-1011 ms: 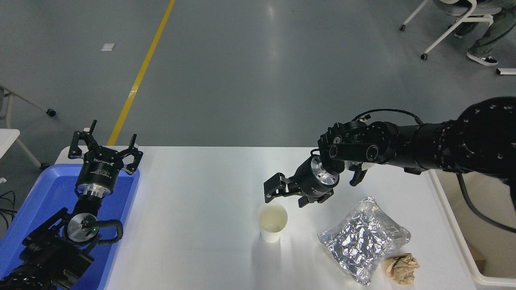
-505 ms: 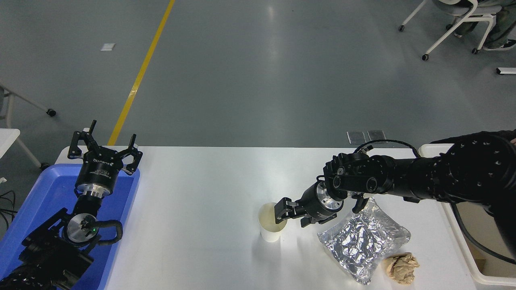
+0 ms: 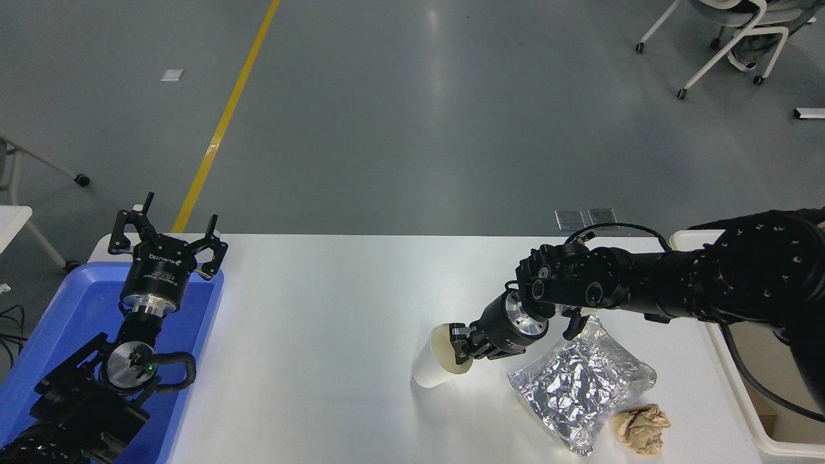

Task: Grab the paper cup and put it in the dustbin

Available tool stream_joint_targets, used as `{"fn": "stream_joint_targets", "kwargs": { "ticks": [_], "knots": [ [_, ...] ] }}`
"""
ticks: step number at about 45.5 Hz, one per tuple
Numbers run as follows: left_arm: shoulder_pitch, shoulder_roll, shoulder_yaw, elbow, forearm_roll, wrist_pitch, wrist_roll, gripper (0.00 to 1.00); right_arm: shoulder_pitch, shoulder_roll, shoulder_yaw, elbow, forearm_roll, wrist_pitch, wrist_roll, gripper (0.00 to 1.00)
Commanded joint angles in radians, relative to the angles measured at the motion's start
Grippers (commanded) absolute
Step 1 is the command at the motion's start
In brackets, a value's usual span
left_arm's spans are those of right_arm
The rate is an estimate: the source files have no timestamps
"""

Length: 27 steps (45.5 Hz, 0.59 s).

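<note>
Paper cup point(image 3: 430, 365) now tilted, rim pinched by right gripper point(image 3: 461, 348) fingers

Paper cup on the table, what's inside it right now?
The paper cup is tilted, mouth toward the right gripper, which is shut on its rim. Only cream lining shows inside; the gripper's fingers cover part of the opening, and the bottom is hidden.

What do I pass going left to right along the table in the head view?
Blue tray with the parked left gripper over it → paper cup → right gripper → foil bag → brown paper ball → dustbin.
</note>
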Motion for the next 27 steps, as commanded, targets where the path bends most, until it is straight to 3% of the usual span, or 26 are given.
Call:
{"fn": "stream_joint_targets", "kwargs": {
  "ticks": [1, 5, 17, 27],
  "knots": [
    [0.000, -0.001, 0.000, 0.000, 0.000, 0.000, 0.000, 1.00, 0.143, 0.000, -0.007, 0.053, 0.013, 0.114, -0.011, 0.00],
    [0.000, -0.001, 0.000, 0.000, 0.000, 0.000, 0.000, 1.00, 0.287, -0.020, -0.023, 0.165, 0.022, 0.167, -0.028, 0.00],
    [0.003, -0.001, -0.002, -0.001, 0.002, 0.000, 0.000, 1.00, 0.813, -0.337, -0.102, 0.540, 0.062, 0.223, -0.040, 0.00],
    [0.003, -0.001, -0.002, 0.000, 0.002, -0.001, 0.000, 1.00, 1.128, -0.387, -0.262, 0.610, 0.105, 0.223, -0.039, 0.00]
  ]
}}
